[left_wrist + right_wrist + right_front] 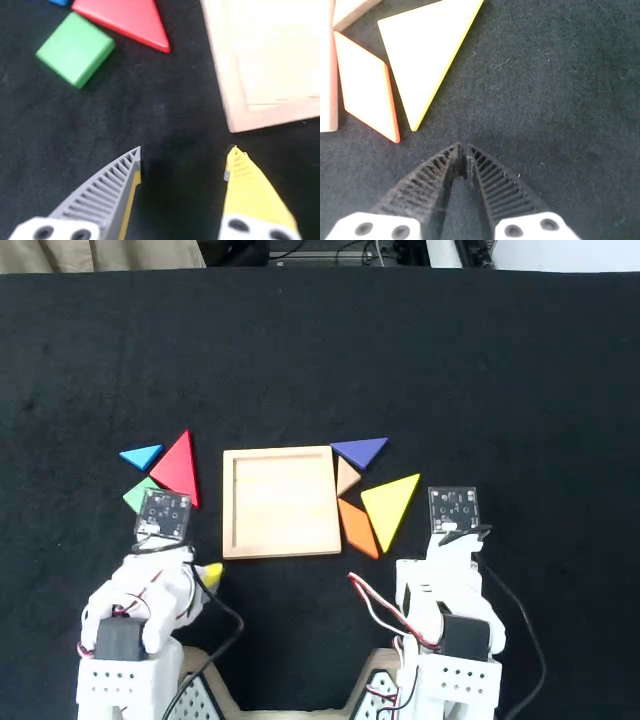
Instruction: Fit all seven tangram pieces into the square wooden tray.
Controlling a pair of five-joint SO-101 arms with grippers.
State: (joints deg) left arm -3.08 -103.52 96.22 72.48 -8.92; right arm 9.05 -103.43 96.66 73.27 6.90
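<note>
The square wooden tray point(280, 502) lies with nothing in it at the table's middle. Left of it are a light blue triangle point(140, 455), a red triangle point(178, 468) and a green square point(138, 495). Right of it are a dark blue triangle point(358, 450), a small tan triangle point(346, 476), an orange parallelogram point(358, 528) and a yellow triangle point(390, 505). My left gripper point(186, 150) stands open over bare cloth near the tray's corner point(235, 110), short of the green square point(75, 49) and red triangle point(127, 20). My right gripper point(462, 147) is shut and holds nothing, just short of the yellow triangle point(422, 50) and orange parallelogram point(365, 92).
Black cloth covers the whole table, with wide free room beyond the tray and to both sides. The two arm bases point(120, 670) point(450, 670) stand at the near edge, with cables trailing between them.
</note>
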